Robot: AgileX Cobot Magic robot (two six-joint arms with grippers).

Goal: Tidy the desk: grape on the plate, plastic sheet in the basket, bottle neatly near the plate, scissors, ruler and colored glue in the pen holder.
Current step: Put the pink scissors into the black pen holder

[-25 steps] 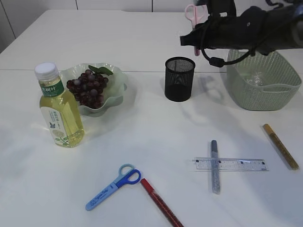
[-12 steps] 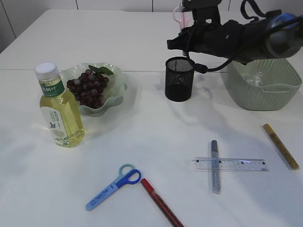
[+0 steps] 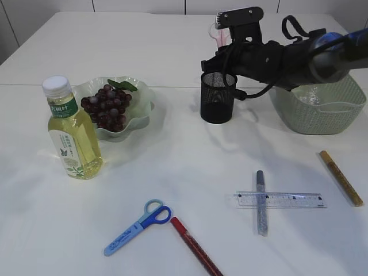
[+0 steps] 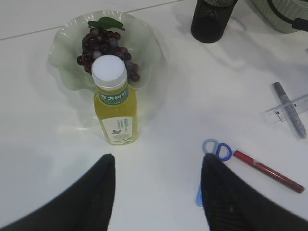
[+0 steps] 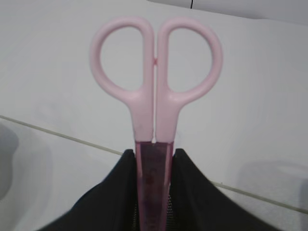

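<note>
Exterior view: a white counter [image 3: 172, 167] with things spread over it.
Right end effector [image 5: 154, 166]: it is closed on the pink scissors [image 5: 155, 86], with a black finger on each side of the blade part. The handles stick out past the fingers.
Pink scissors place: held up in the air just above the pen holder [image 3: 218, 96], near the far edge of the counter.
Left end effector [image 4: 156, 192]: its two dark fingers stand apart with nothing between them. It hangs above the near left part of the counter.
Bottle [image 3: 71, 130]: it stands upright by the left edge, just in front of the plate [image 3: 144, 95]. It has yellow drink inside and a white cap.
Grape [image 3: 106, 106]: a dark bunch with a green leaf, lying on the plate.
Basket [image 3: 319, 106]: pale green, near the far right corner. Something clear and shiny lies inside; I cannot tell for sure what it is.
Blue scissors [image 3: 138, 226]: flat near the front edge, shut.
Red glue pen [image 3: 195, 247]: right beside the blue scissors, its tip almost touching the handles.
Ruler [image 3: 280, 199]: clear, lying flat toward the front right.
Grey glue pen [image 3: 261, 201]: it crosses the ruler.
Gold glue pen [image 3: 341, 177]: by the right edge, apart from the rest.
</note>
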